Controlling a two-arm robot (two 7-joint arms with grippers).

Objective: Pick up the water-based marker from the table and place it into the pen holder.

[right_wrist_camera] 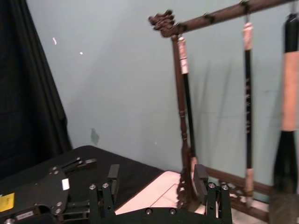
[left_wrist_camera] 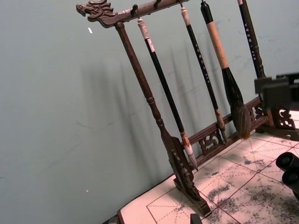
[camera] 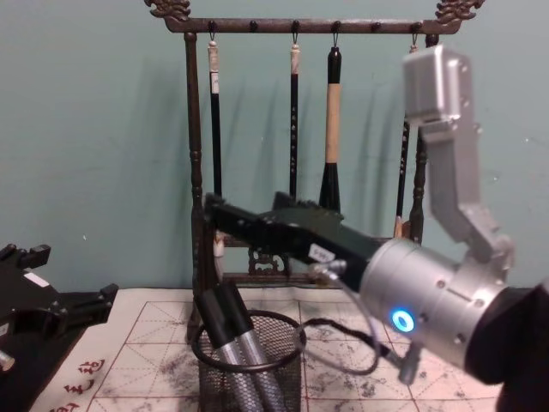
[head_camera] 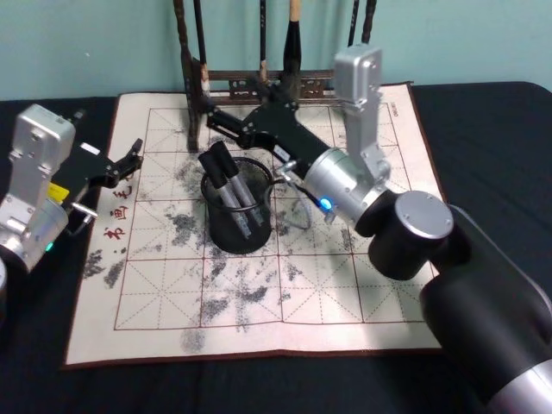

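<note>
**Markers in the holder; right pincer empty close to the brush rack**

Nearest the robot, the calligraphy mat lies flat on the black counter, and no loose marker can be seen on either.

Mid-mat stands the pen holder, upright. Two markers lean inside it, caps well above the rim. Judged from this, the placing is finished or nearly so. Which of them is the water-based marker cannot be told.

The left pincer sits at the mat's left edge, fingers spread, holding nothing, apart from the holder.

The right pincer is behind the holder, above its far rim and near the left post of the brush rack. In the right wrist view its fingers stand apart with nothing between them.

Risks, as judged:
- The leaning markers project toward the right arm. A low pull-back could catch a cap, drag a marker out or tip the holder.
- The rack post is just beyond the right pincer. A move forward or sideways could strike it and set the hanging brushes swinging, or topple the rack.
- The cable looped below the right wrist hangs beside the holder's rim and might snag it.
- A lift before retreat appears the safer course.
</note>
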